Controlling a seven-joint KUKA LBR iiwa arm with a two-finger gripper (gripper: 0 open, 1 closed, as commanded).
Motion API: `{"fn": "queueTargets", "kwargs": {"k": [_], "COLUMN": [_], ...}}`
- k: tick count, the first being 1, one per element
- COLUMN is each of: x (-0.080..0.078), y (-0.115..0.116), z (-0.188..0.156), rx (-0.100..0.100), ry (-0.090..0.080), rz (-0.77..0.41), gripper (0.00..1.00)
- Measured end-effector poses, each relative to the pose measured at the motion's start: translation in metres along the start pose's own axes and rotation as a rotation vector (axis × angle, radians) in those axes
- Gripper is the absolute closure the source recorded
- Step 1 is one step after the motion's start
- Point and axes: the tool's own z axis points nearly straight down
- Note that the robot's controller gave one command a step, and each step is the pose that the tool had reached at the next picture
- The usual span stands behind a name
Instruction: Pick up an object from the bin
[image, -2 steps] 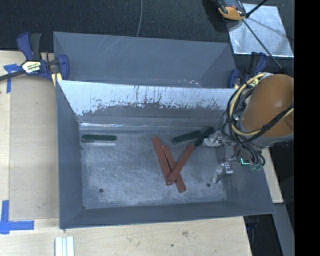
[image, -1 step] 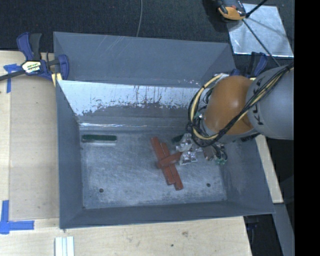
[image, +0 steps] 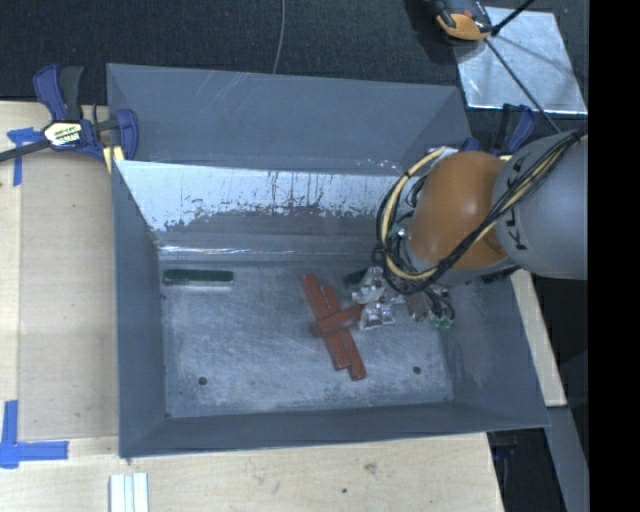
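A long, flat reddish-brown bar (image: 345, 352) lies on the floor of the grey metal bin (image: 250, 355), a little right of the floor's middle. It looks like a thin strip with straight edges and squared ends, matt in colour. A shorter reddish-brown strip (image: 343, 319) crosses it near its midpoint, so that the two form a lopsided cross. Whether they are one joined piece or two loose pieces, one lying on the other, cannot be told.

The long bar's axis runs diagonally. Its upper end points toward the back wall and slightly left, and its lower end points toward the front wall and right. The shorter strip lies nearly level across the view, with its right end tilted a little upward, toward the claw.

The claw (image: 376, 305) is just right of the crossing, low over the floor. It is at or just beside the right end of the shorter strip; contact cannot be made out. Whether the claw is apart or together cannot be told. Above it sit the rounded orange cover (image: 455, 215) with looped cables and the grey arm (image: 555, 215), coming in from the right.

A dark green flat bar (image: 198, 278) lies level near the back left of the floor, well apart from the claw.
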Motion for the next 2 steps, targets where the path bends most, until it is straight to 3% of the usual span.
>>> {"fn": "queueTargets", "kwargs": {"k": [1, 2], "x": [0.0054, 0.0055], "y": [-0.0125, -0.0124], "z": [-0.1117, -0.1117], "rx": [-0.003, -0.003], "ry": [0.021, 0.021], "rz": [0.024, 0.023], "gripper": [1.00, 1.00]}}
